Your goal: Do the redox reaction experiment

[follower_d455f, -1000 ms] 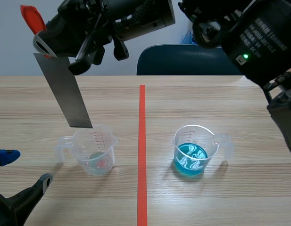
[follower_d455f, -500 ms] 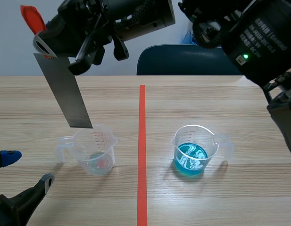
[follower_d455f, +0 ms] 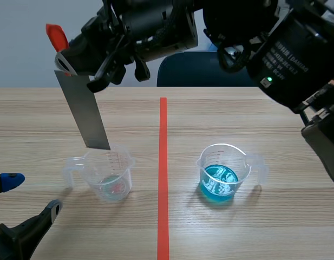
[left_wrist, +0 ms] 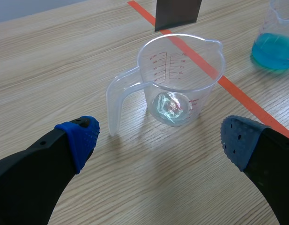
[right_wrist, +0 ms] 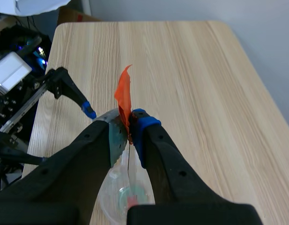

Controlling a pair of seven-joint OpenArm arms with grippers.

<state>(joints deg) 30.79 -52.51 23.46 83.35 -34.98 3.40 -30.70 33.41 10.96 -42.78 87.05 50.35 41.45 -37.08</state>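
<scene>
A grey metal strip [follower_d455f: 85,114] with an orange-red tag [follower_d455f: 57,37] at its upper end hangs tilted. My right gripper [follower_d455f: 74,62], reaching across from the right, is shut on its upper end. The strip's lower end is at the far rim of a clear measuring cup [follower_d455f: 109,173] holding a little clear liquid. In the right wrist view the fingers [right_wrist: 129,126] pinch the tag [right_wrist: 123,93] above that cup [right_wrist: 128,194]. My left gripper [left_wrist: 159,138] stands open just before the cup [left_wrist: 181,79], with the strip [left_wrist: 178,13] beyond. A second cup [follower_d455f: 223,173] holds blue liquid.
A red tape line [follower_d455f: 163,173] runs down the table between the two cups. A dark blue chair back [follower_d455f: 210,67] stands behind the far edge. The blue cup [left_wrist: 277,42] sits across the tape from my left gripper.
The right arm has shifted to the right and slightly down with the strip, bringing its lower end closer to the clear cup's rim. The left gripper has stayed put.
</scene>
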